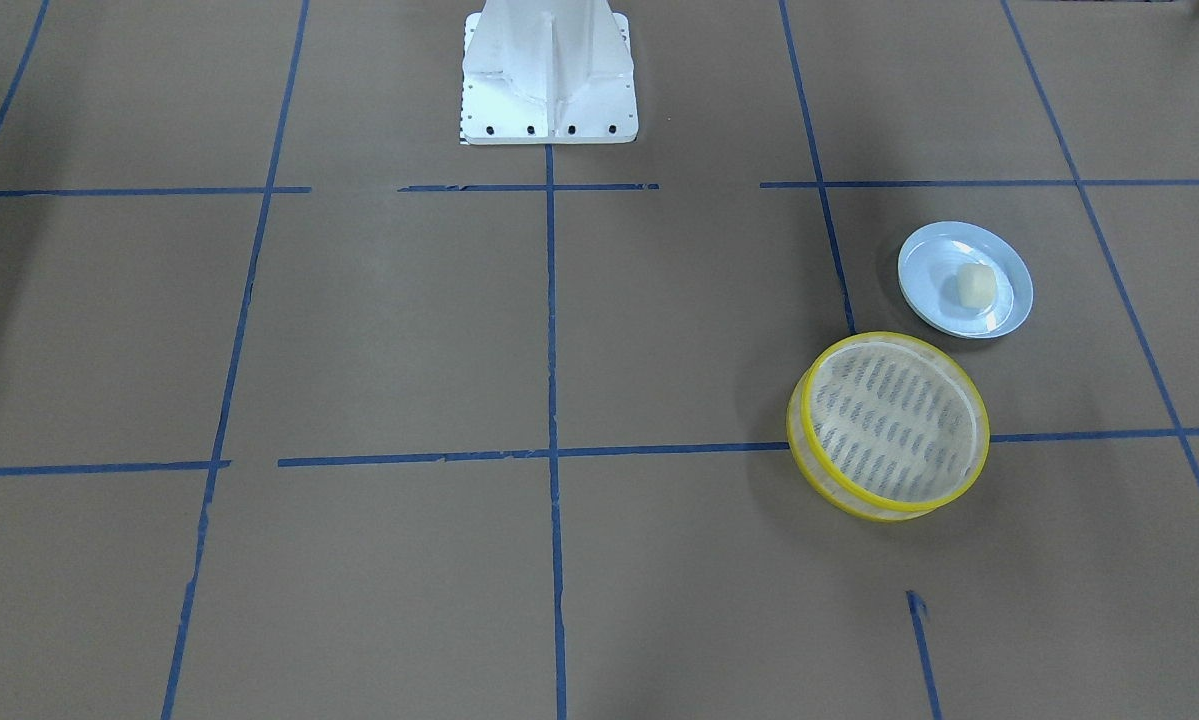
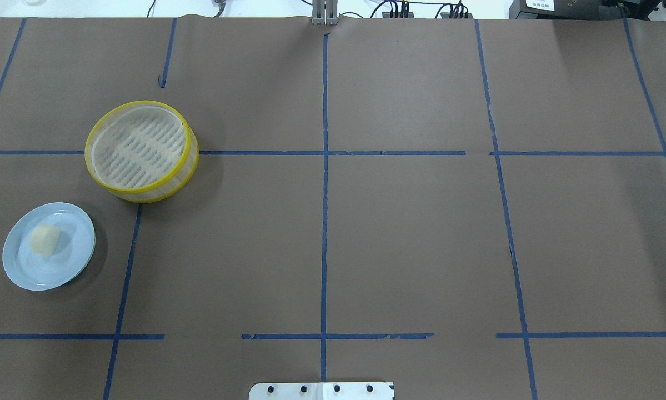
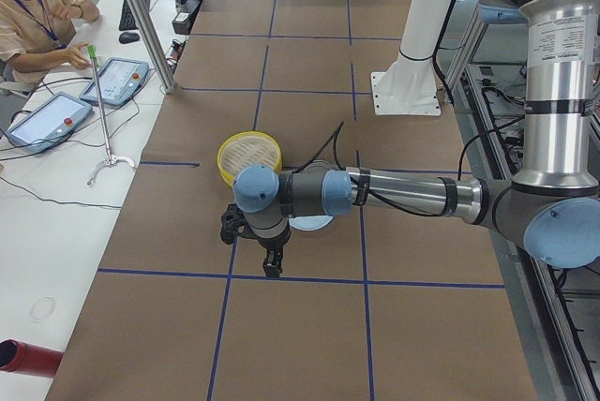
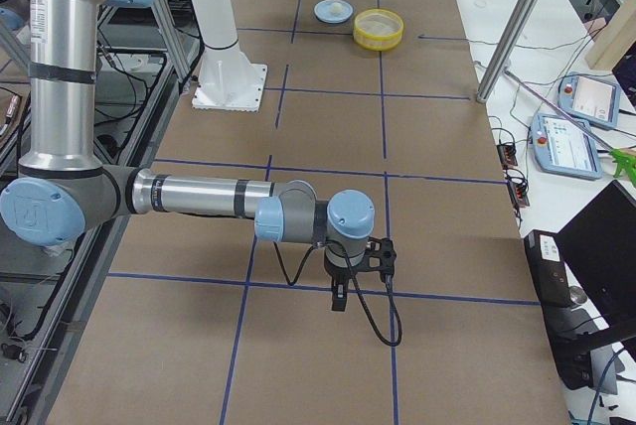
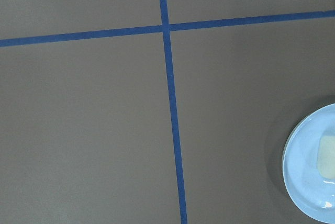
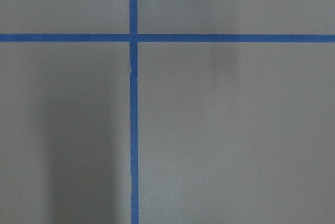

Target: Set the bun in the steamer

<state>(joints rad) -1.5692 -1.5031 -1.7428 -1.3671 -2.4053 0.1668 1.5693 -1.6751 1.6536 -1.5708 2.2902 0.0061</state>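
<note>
The cream-white bun [image 1: 974, 286] lies on a pale blue plate [image 1: 931, 262] on the robot's left side of the table; it also shows in the overhead view [image 2: 45, 240] and at the right edge of the left wrist view [image 5: 327, 155]. The yellow-rimmed steamer [image 1: 891, 503] stands empty beside the plate, farther from the robot [image 2: 173, 182]. My left gripper [image 3: 272, 268] shows only in the exterior left view, pointing down above the table near the plate; I cannot tell if it is open. My right gripper [image 4: 338, 300] shows only in the exterior right view, far from the bun; its state cannot be told.
Brown paper with blue tape lines covers the table [image 2: 410, 233]. The white robot pedestal [image 1: 549, 75] stands at the robot's edge. Operators' tablets [image 3: 112, 78] and cables lie on the white bench beyond the far edge.
</note>
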